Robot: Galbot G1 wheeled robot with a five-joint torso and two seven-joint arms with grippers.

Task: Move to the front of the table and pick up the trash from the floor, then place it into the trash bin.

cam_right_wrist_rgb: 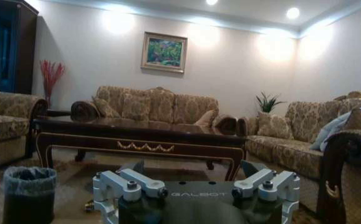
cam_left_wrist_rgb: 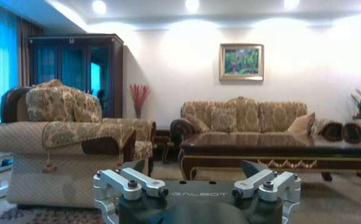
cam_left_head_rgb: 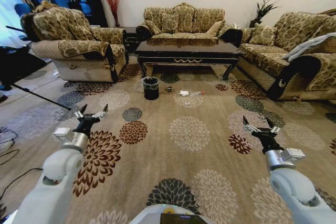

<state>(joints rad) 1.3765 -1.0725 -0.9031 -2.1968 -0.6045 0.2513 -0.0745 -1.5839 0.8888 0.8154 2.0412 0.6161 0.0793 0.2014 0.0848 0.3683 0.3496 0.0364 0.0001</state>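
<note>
Both grippers, left [cam_left_head_rgb: 91,114] and right [cam_left_head_rgb: 261,125], are held open; trash [cam_left_head_rgb: 185,93] at twelve o'clock should be approached squarely, bin [cam_left_head_rgb: 150,87] avoided.

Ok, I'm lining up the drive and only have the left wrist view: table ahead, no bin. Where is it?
Observer: In the head view the trash bin stands on the floor, just in front of the table, near its left front leg.
Operator: And the trash?
Observer: Crumpled white paper and a clear bottle lie to the right of the bin, apart from it.
Operator: The right gripper?
Observer: The right gripper is open, above the floor and well short of the trash.
</note>
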